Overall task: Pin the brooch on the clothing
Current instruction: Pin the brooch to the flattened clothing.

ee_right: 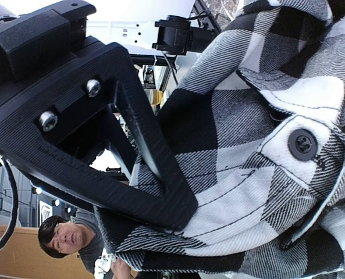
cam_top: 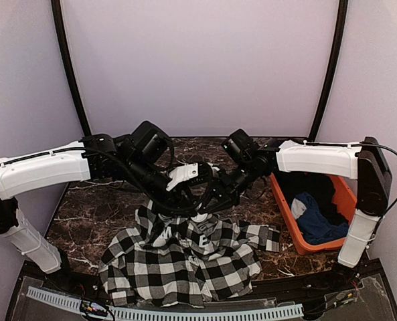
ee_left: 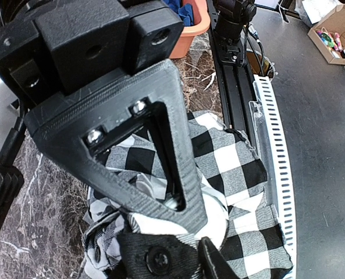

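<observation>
Top view: checked shirt [cam_top: 185, 261] heaped at table's [cam_top: 91, 214] near edge, collar end raised; only right wrist shows right gripper [ee_right: 175, 215] clamped on cloth beside a button [ee_right: 303, 144]; left gripper's [ee_left: 201, 241] spread unclear

Orange bin [cam_top: 288, 214] blocks right side; bare tabletop [cam_top: 91, 214] left.

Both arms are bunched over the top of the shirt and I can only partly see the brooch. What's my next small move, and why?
Probably lift the left gripper a touch off the checked flannel shirt, leaving the right gripper alone. The right jaws are shut on a fold near a black button, but the left finger blocks its own view and the white brooch shows only partly at its tip.
</observation>
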